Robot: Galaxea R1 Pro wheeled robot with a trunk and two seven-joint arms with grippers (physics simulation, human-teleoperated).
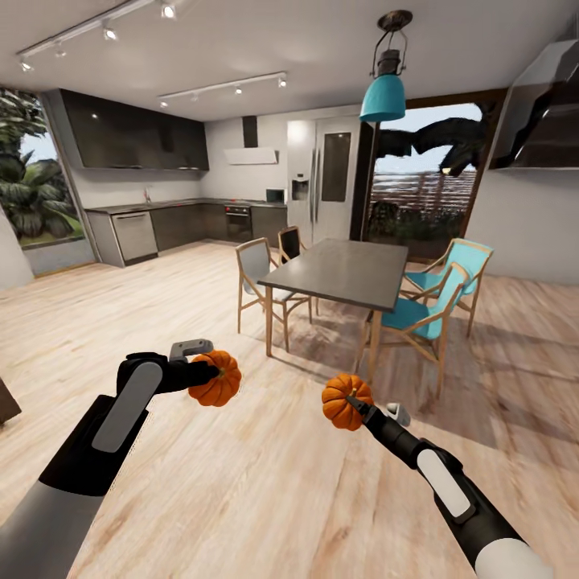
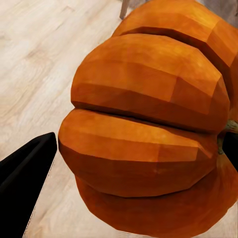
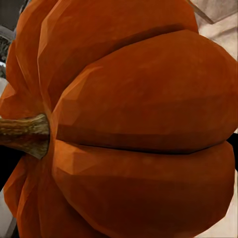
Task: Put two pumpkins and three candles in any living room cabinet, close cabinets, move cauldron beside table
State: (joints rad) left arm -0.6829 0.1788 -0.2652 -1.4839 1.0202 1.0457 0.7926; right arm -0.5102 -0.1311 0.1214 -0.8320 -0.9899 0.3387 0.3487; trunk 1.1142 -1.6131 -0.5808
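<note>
Each arm carries a small ribbed orange pumpkin above the wooden floor. My left gripper (image 1: 211, 375) is shut on one pumpkin (image 1: 217, 379), which looms large in the left wrist view (image 2: 148, 129) with a black finger (image 2: 25, 178) beside it. My right gripper (image 1: 354, 404) is shut on the other pumpkin (image 1: 346, 401); close up in the right wrist view (image 3: 134, 129) its brown stem (image 3: 22, 134) points sideways. A corner of the dark brown cabinet shows at the far left of the head view; the candles and the cauldron are out of view.
A grey dining table (image 1: 342, 272) stands ahead with wooden chairs (image 1: 256, 283) on its left and teal chairs (image 1: 434, 301) on its right. Grey kitchen units (image 1: 161, 227) line the far wall. A teal lamp (image 1: 383, 92) hangs overhead. Open wood floor (image 1: 273, 482) lies around the arms.
</note>
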